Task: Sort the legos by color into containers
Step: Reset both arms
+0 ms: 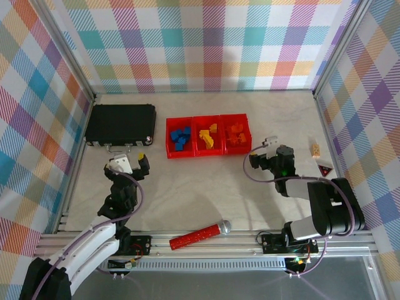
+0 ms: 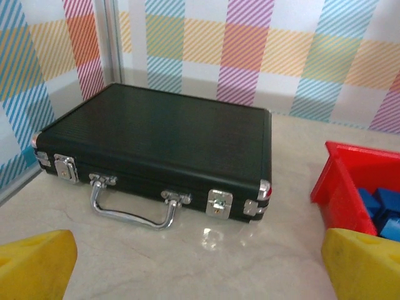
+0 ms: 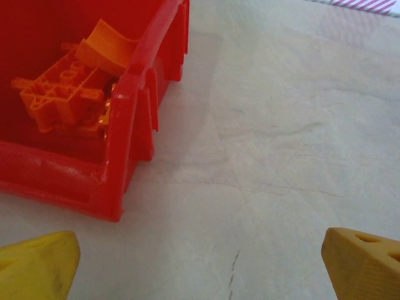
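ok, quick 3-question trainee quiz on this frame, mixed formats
1. True or false: the left gripper holds a brick.
2. Which colour of bricks is in the middle bin? A blue, B yellow, C orange.
3. Fill in: in the top view, the black case lies to the ___ of the bins.

Key:
1. False. Its jaws stand open with nothing between them.
2. B.
3. Left.
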`<action>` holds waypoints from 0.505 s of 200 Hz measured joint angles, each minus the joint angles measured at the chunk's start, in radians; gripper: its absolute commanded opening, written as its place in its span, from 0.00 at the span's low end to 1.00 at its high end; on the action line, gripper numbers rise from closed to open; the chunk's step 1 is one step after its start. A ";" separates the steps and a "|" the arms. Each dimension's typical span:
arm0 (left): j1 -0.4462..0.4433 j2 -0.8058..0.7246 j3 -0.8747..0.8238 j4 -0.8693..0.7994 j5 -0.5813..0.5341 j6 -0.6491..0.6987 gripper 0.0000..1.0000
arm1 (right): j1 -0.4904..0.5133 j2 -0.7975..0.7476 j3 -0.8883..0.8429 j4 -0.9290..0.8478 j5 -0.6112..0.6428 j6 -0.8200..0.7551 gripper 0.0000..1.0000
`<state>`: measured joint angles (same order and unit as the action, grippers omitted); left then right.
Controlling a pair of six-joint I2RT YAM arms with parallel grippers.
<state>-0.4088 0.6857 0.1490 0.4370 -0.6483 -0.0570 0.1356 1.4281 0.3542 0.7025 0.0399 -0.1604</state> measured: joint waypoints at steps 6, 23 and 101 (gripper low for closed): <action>0.000 0.024 -0.009 0.025 0.000 0.008 1.00 | -0.011 0.000 0.000 0.016 0.000 0.009 0.99; 0.005 0.126 -0.030 0.109 0.000 0.044 1.00 | -0.055 0.043 -0.002 0.118 -0.018 0.047 0.99; 0.080 0.871 0.131 0.555 0.055 0.204 0.99 | -0.095 0.112 0.014 0.143 0.005 0.130 0.99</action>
<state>-0.3286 1.5562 0.2798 0.9916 -0.5930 0.1474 0.0402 1.5398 0.3687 0.8452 0.0452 -0.0303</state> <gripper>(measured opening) 0.996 0.990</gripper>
